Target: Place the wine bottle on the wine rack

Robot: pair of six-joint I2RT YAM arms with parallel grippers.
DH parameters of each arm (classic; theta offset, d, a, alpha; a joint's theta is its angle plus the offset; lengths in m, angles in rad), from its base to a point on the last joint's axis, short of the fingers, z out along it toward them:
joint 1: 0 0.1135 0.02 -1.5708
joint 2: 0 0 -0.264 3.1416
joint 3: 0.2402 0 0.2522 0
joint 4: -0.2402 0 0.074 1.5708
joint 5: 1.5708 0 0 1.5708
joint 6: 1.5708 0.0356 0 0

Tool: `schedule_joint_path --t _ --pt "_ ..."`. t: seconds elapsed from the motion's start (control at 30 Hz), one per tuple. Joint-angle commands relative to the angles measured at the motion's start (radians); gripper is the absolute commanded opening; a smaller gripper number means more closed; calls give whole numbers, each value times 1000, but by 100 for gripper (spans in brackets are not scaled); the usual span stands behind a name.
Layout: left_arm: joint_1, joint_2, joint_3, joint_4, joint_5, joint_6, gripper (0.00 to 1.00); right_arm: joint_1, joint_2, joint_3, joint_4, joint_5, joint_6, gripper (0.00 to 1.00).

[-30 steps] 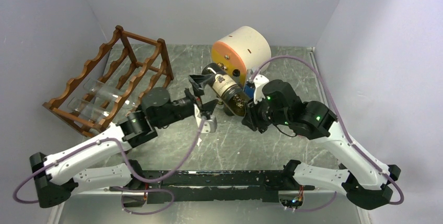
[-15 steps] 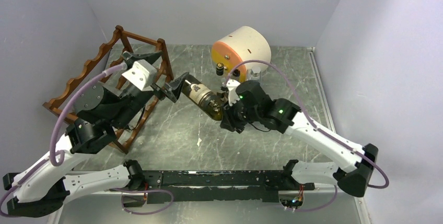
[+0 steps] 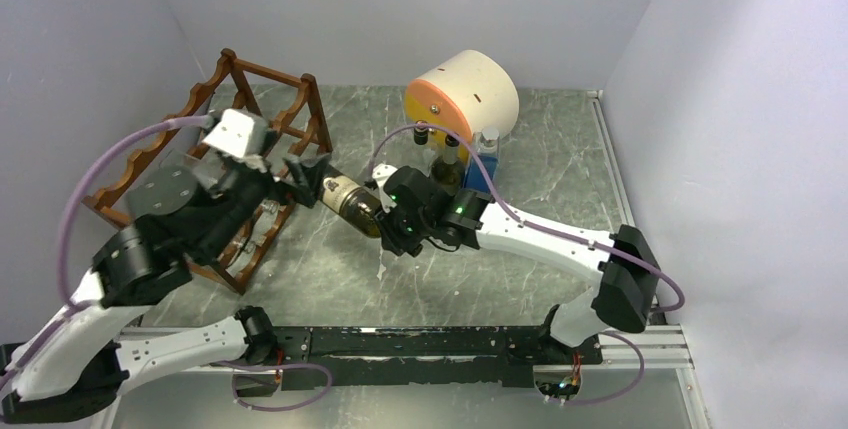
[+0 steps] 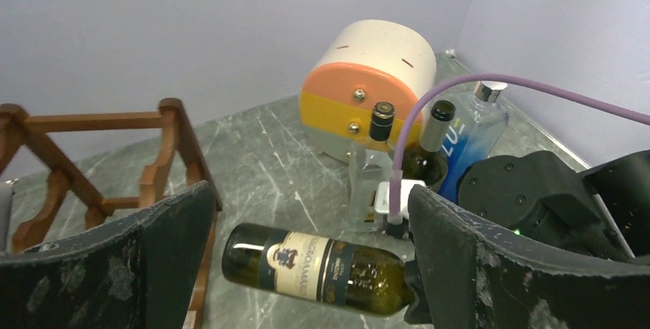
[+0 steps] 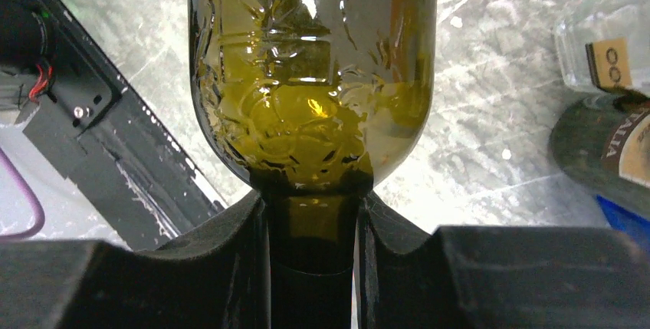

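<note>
Wine bottle was seen lying on its side left of the middle of the scene, held at the neck, its base pointed left toward the wine rack and just beside that rack's near right post; whether it touched the post or the surface below could not be told. A grey marbled table was spread under everything. The reddish-brown rack was set at the far left. A cream drum with an orange face was placed at the far middle. The left gripper was positioned over the bottle's base end, its fingers spread wide and nothing caught between them. The right gripper was clamped on the green glass neck, a pad pressed to each side just below the shoulder. Three upright bottles were grouped in front of the drum: a blue one, a dark one and a clear one.
</note>
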Motion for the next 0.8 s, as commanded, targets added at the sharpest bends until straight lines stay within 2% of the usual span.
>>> schedule_joint_path --t 0.0,0.3,0.77 --pt "-4 -60 73 -136 -76 -15 99 3 10 107 195 37 -23 0" --pt "-4 -151 72 -159 -89 39 100 3 142 229 219 22 -52 0" --pt "-4 -151 118 -224 -98 5 100 1 290 381 186 -11 -108 0"
